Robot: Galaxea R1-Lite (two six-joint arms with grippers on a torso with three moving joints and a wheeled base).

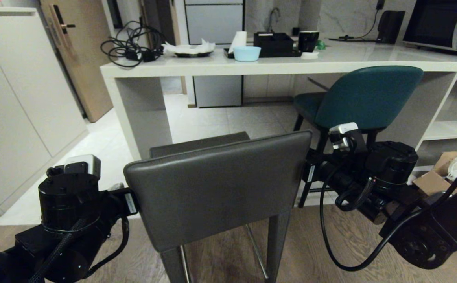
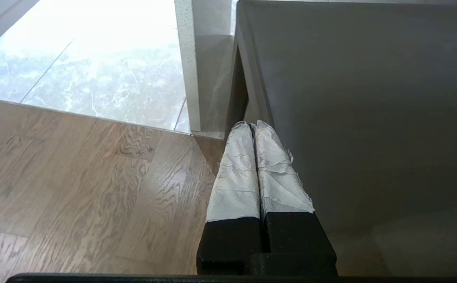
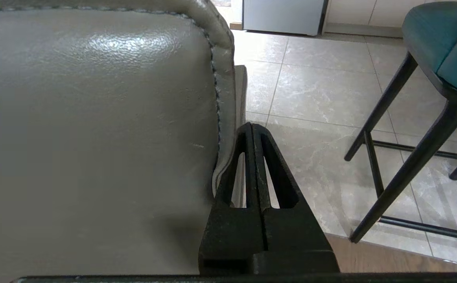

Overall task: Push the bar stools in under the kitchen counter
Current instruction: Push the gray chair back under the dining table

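The dark grey-brown bar stool [image 1: 216, 188] with its flat square backrest stands in front of me, its seat short of the kitchen counter [image 1: 220, 67]. The teal bar stool [image 1: 366, 96] sits further right, its seat partly under the counter top. My left gripper [image 2: 252, 125] is shut, its white-wrapped fingers lying along the left edge of the grey backrest [image 2: 350, 118]. My right gripper [image 3: 252, 126] is shut too, pressed against the backrest's right edge [image 3: 94, 118]. In the head view the fingertips of both are hidden behind the backrest.
The counter's white side panel [image 1: 142, 114] stands just left of the grey stool. Open white shelves [image 1: 452, 129] and a cardboard box [image 1: 437, 177] lie at the right. Cables, a plate, a blue bowl [image 1: 246, 53] and a black mug sit on the counter. White cabinets line the left.
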